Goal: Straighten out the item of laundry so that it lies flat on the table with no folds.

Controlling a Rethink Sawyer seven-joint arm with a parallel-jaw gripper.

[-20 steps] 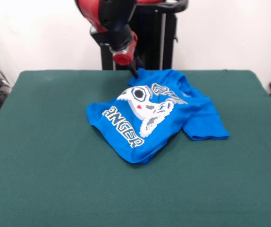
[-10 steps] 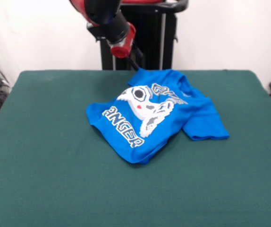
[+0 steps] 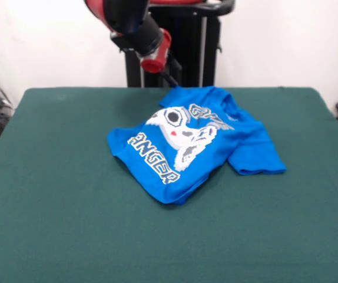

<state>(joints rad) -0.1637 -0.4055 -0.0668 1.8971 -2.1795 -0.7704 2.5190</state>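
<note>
Front view: the blue T-shirt (image 3: 195, 138) is seen crumpled on the green table (image 3: 51, 194), lying nearer the far edge than the near edge and slightly toward the right edge. Its body is folded over on itself, so that the white print and the lettering are bunched and partly hidden; one sleeve is spread out flat toward the right edge. The gripper (image 3: 173, 81) is held at the shirt's far edge, its dark tip above the cloth. Whether the jaws are closed or released cannot be told, but no cloth is grasped.
</note>
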